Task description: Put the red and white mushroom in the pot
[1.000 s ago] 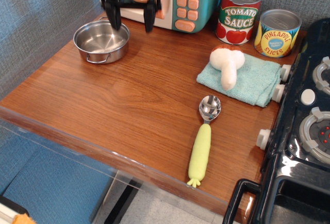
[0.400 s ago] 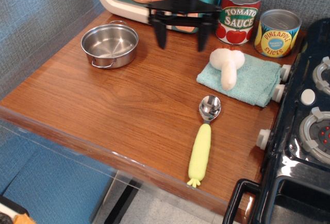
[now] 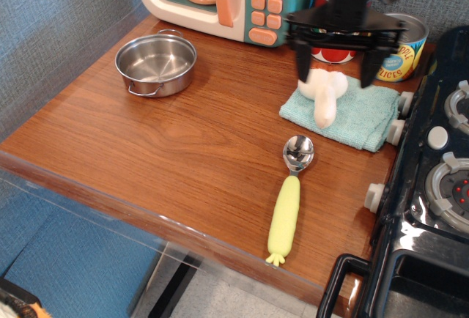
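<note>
Bare wood between mushroom (image 3: 323, 94) and pot (image 3: 155, 64); cans (image 3: 399, 50) seemingly crowd behind.

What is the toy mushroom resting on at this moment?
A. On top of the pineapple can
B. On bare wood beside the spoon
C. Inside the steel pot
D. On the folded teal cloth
D: the red and white mushroom lies on the teal cloth near the stove, with the open gripper above it; the pot holds nothing.
</note>
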Controlling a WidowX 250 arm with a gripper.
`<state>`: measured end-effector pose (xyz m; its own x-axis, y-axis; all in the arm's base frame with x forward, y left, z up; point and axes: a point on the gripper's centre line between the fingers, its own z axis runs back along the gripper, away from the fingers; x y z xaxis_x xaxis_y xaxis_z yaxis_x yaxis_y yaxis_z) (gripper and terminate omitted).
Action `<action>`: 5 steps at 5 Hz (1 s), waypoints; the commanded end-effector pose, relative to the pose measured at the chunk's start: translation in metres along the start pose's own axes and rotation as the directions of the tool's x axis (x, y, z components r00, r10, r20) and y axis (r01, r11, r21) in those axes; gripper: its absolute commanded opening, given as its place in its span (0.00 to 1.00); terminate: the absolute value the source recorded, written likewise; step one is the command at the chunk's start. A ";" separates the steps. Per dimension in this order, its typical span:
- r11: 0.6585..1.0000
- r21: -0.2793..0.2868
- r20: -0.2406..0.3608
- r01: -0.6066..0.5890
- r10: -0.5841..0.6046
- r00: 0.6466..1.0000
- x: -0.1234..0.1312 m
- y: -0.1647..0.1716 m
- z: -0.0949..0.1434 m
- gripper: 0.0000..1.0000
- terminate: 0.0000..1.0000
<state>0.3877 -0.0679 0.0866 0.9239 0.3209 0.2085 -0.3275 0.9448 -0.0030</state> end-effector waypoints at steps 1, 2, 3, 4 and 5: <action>0.996 0.088 -0.031 0.010 -0.008 0.999 0.011 -0.007 -0.040 1.00 0.00; 0.996 0.094 -0.045 0.010 -0.006 0.999 0.013 0.001 -0.048 1.00 0.00; 0.996 0.080 -0.050 0.024 -0.020 0.999 0.013 0.000 -0.042 0.00 0.00; 1.000 -0.006 0.014 0.003 -0.003 1.000 0.017 -0.001 -0.003 0.00 0.00; 0.996 -0.083 0.059 -0.039 0.044 0.997 0.022 0.016 0.031 0.00 0.00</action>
<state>0.3944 -0.0493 0.0979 0.9103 0.3618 0.2010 -0.3553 0.9322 -0.0686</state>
